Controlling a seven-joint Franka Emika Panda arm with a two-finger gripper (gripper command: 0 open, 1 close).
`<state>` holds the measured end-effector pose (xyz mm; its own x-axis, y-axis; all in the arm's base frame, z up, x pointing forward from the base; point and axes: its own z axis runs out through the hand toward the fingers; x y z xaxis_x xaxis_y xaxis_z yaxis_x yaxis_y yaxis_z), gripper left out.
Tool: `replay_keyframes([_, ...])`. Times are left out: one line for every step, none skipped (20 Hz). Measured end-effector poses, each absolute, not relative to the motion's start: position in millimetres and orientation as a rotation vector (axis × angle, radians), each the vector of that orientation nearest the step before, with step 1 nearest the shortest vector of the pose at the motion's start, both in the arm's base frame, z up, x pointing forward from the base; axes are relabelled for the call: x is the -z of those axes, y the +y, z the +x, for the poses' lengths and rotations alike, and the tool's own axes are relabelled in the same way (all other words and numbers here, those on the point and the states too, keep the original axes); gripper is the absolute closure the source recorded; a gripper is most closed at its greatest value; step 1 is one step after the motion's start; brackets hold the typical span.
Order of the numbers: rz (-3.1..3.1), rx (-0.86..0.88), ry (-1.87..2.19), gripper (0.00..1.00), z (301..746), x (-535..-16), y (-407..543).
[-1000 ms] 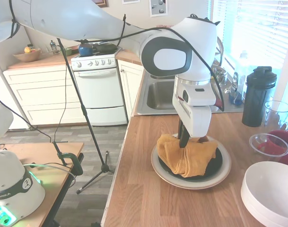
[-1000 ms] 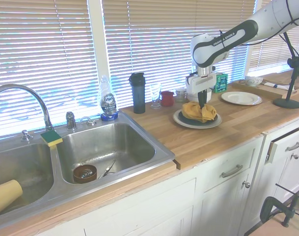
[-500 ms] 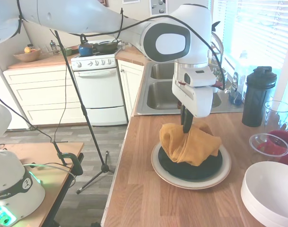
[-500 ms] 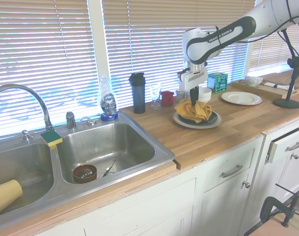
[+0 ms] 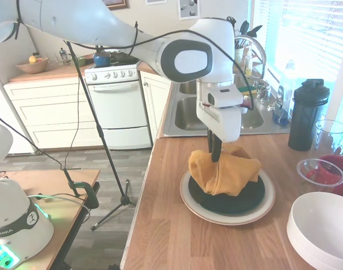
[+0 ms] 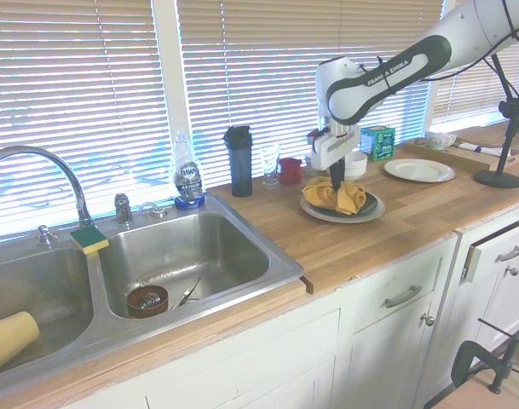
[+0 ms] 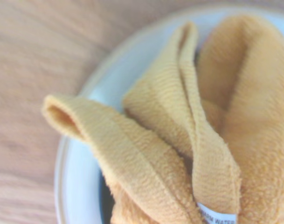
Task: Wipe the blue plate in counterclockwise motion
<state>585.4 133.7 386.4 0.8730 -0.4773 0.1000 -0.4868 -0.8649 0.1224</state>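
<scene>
Fingers of the gripper (image 5: 215,156) are pinched tight on a bunched mustard-yellow cloth (image 5: 223,171), whose lower folds drape onto the blue plate (image 5: 239,201). That dark plate sits nested on a larger beige plate (image 5: 227,218) on the wooden countertop (image 5: 177,236), between the sink's (image 5: 188,115) rim and the counter's front edge. The cloth covers the plate's half toward the sink (the near half shows bare and glossy). A white bowl (image 5: 320,228) sits near the counter's window-side end, a black bottle (image 5: 306,115) by the window. In the wrist view, yellow folds (image 7: 179,149) with a small white tag (image 7: 218,215) lie over a pale rim (image 7: 81,172).
</scene>
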Motion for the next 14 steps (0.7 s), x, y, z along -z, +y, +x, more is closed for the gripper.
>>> replay_keyframes([2.901,-0.104,-0.754,1.0,579.3,-382.0,129.8])
replay_keyframes([2.9,-0.105,-0.758,1.0,573.5,-377.9,125.4])
replay_keyframes([2.899,-0.104,-0.766,1.0,568.3,-374.4,120.3])
replay_keyframes([2.897,-0.101,-0.776,1.0,563.8,-370.8,114.4])
replay_keyframes([2.894,-0.097,-0.787,1.0,560.0,-367.3,108.2])
replay_keyframes([2.893,-0.093,-0.801,1.0,557.6,-364.0,101.9])
replay_keyframes([2.89,-0.083,-0.817,1.0,556.1,-360.6,95.4])
replay_keyframes([2.891,-0.073,-0.831,1.0,555.7,-358.1,89.3])
replay_keyframes([2.892,-0.062,-0.844,1.0,555.8,-356.4,83.4])
replay_keyframes([2.893,-0.052,-0.856,1.0,556.4,-355.3,77.3])
replay_keyframes([2.895,-0.042,-0.868,1.0,557.2,-354.1,71.5])
replay_keyframes([2.897,-0.032,-0.878,1.0,558.1,-352.6,66.2])
replay_keyframes([2.897,-0.02,-0.889,1.0,559.8,-350.8,61.2])
replay_keyframes([2.896,-0.011,-0.897,1.0,561.8,-349.3,57.5])
